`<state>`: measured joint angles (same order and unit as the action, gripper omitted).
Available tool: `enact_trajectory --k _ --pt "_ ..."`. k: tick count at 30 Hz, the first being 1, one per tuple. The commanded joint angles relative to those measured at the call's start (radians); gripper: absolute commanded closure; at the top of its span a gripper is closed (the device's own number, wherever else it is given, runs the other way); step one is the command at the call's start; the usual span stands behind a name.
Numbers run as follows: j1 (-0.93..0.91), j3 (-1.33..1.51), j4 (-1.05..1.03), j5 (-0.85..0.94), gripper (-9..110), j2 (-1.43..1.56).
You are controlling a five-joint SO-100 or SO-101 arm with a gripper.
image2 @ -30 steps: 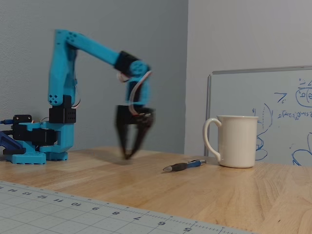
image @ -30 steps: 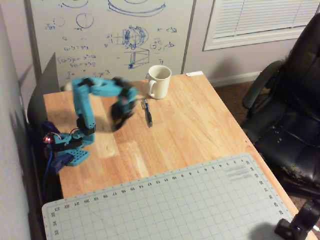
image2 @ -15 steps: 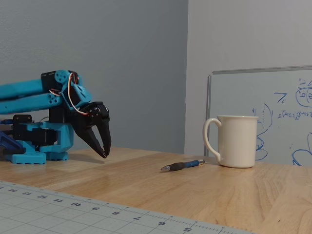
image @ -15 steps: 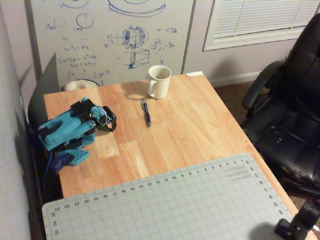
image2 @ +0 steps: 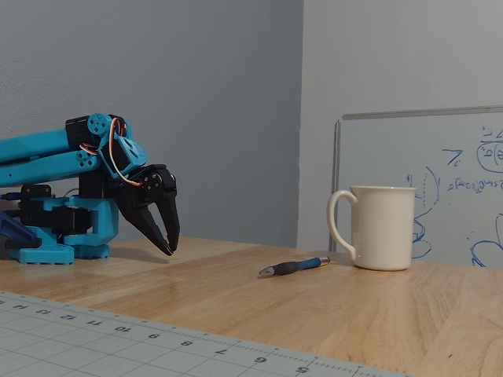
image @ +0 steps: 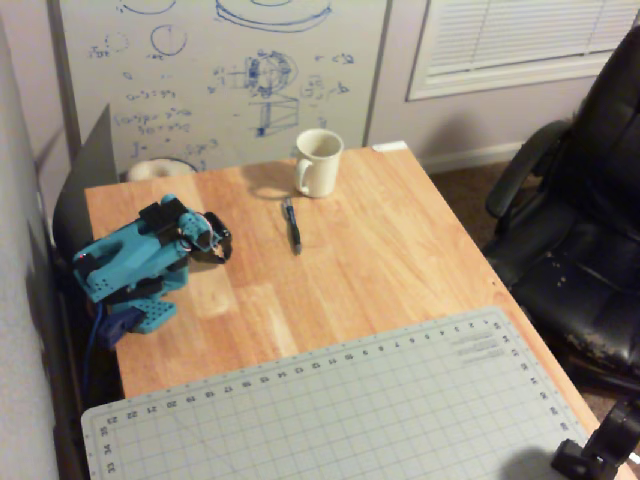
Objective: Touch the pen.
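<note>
Blue arm [image: 130, 262] folded low at left side of wooden counter [image: 380, 250], over its base. Dark gripper [image: 218, 245] at arm's right end, empty, fingers state unclear. Pen [image: 292, 224] lies flat right of gripper, apart from it. Cream mug [image: 319, 162] upright just beyond pen, at far edge. Grey cutting mat [image: 330, 410] covers near part. Whiteboard [image: 220, 70] behind; black chair [image: 580, 230] at right.

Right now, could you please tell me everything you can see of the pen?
The pen is slim, dark with a blue section towards the mug and a pale tip. It lies flat on the wooden table, just short of the mug and apart from it. Nothing touches it but the table; the hand hangs well clear.
</note>
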<state>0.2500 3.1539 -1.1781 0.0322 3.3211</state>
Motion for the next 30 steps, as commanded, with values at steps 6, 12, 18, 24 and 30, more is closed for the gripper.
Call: enact_trajectory --k 6,12,18,24,30 --pt "0.005 -0.069 0.006 0.002 101 0.031" --pt "0.003 -0.216 0.132 -0.008 101 -0.046" --pt "0.003 -0.368 0.377 -0.003 101 -0.431" --pt "-0.025 -0.667 0.571 -0.002 101 -0.973" --pt "-0.089 -0.986 0.580 0.002 101 -1.344"
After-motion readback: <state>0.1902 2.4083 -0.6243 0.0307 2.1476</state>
